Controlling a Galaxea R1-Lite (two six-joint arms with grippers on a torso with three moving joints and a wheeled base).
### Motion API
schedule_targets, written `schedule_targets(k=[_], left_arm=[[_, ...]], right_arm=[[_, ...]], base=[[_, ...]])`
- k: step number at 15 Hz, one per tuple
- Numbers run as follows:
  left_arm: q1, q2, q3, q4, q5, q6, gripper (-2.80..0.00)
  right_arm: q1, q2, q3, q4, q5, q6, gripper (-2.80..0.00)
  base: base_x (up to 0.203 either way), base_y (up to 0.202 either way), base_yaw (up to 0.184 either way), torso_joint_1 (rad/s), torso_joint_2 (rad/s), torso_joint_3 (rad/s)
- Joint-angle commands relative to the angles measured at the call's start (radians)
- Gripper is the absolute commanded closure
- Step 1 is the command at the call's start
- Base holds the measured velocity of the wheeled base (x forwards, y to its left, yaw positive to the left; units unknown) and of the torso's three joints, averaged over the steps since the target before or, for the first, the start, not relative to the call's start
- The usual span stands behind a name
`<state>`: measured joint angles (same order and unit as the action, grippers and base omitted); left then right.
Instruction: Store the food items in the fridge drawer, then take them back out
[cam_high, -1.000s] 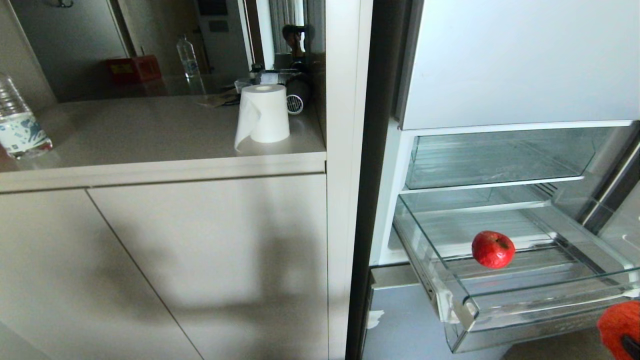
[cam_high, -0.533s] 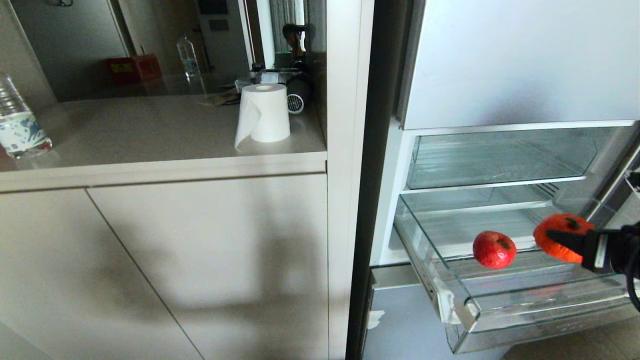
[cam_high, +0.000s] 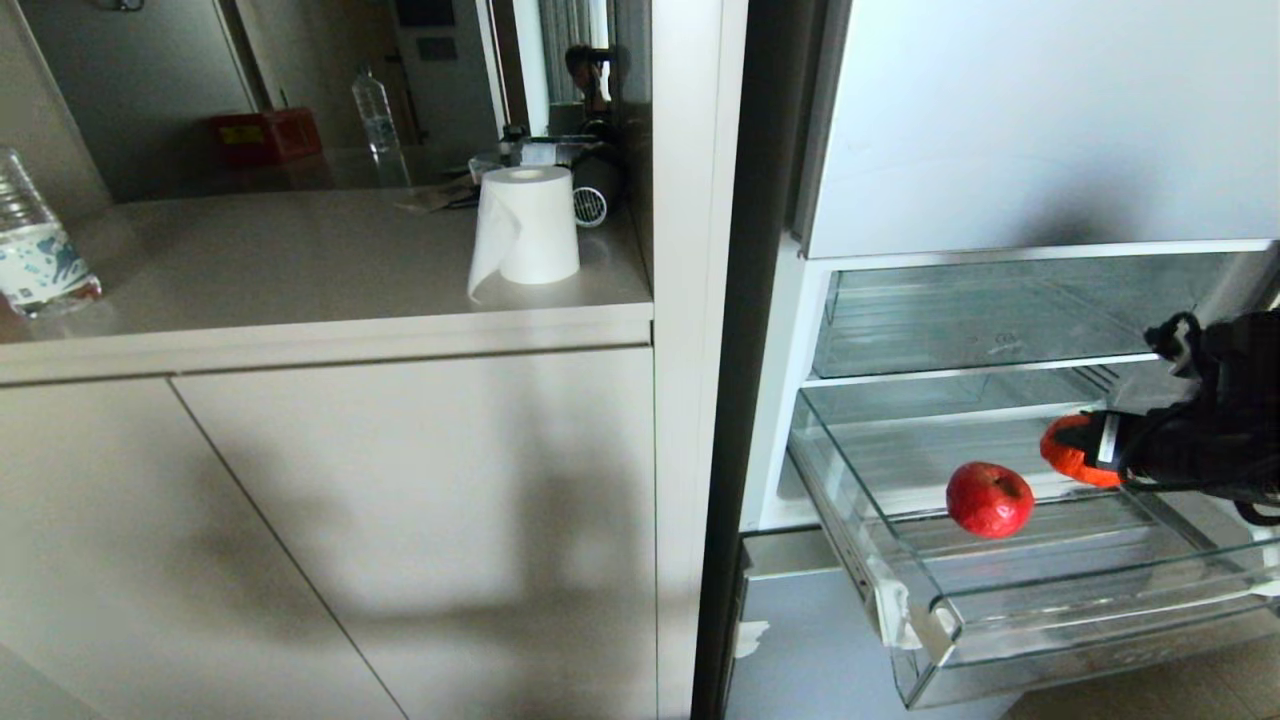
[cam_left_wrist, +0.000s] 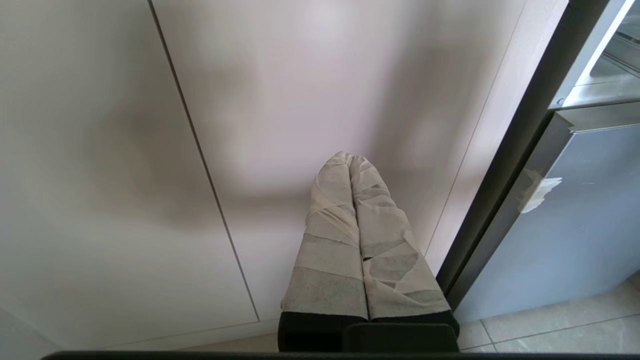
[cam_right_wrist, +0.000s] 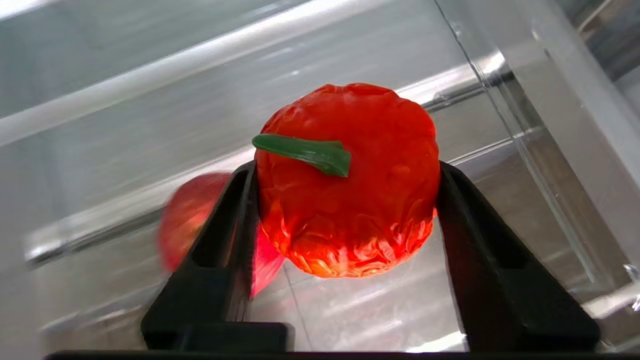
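The clear fridge drawer stands pulled out at the lower right of the head view. A round red food item lies on its ribbed floor. My right gripper reaches in from the right, above the drawer's right half, shut on the orange-red ribbed pumpkin-like ball with a green stem. Both black fingers press its sides. The red item shows behind the left finger. My left gripper, wrapped in tape, hangs shut and empty in front of the cabinet door.
Above the drawer sits a clear bin under a frosted panel. The counter at left holds a paper roll and a water bottle. A dark fridge frame separates the cabinet from the fridge.
My right arm moved in from the bottom right corner and carried the pumpkin-like ball leftward over the drawer. The red item stayed put.
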<state>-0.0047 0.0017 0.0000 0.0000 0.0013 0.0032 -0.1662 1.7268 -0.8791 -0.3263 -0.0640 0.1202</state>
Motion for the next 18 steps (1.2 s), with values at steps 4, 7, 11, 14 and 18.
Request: schedule_targets(k=[4, 7, 11, 14, 18], left_arm=[[0.000, 0.001, 0.000, 0.000, 0.000, 0.000, 0.00], [0.000, 0.000, -0.001, 0.000, 0.000, 0.000, 0.00], [0.000, 0.000, 0.000, 0.000, 0.000, 0.000, 0.00], [0.000, 0.001, 0.000, 0.000, 0.000, 0.000, 0.00], [0.000, 0.001, 0.000, 0.000, 0.000, 0.000, 0.00]], right_arm=[[-0.027, 0.051, 0.000, -0.043, 0.001, 0.009, -2.80], [-0.027, -0.043, 0.006, -0.036, 0.002, 0.031, -2.80], [-0.032, -0.319, 0.081, -0.011, 0.006, 0.028, 0.00], [-0.033, -0.652, 0.201, 0.081, 0.022, 0.004, 0.00], [-0.015, -1.091, 0.422, 0.366, 0.030, -0.049, 0.00]], base=[[0.000, 0.000, 0.000, 0.000, 0.00, 0.000], [0.000, 0.000, 0.000, 0.000, 0.00, 0.000], [0.000, 0.000, 0.000, 0.000, 0.00, 0.000], [0.000, 0.000, 0.000, 0.000, 0.00, 0.000], [0.000, 0.000, 0.000, 0.000, 0.00, 0.000]])
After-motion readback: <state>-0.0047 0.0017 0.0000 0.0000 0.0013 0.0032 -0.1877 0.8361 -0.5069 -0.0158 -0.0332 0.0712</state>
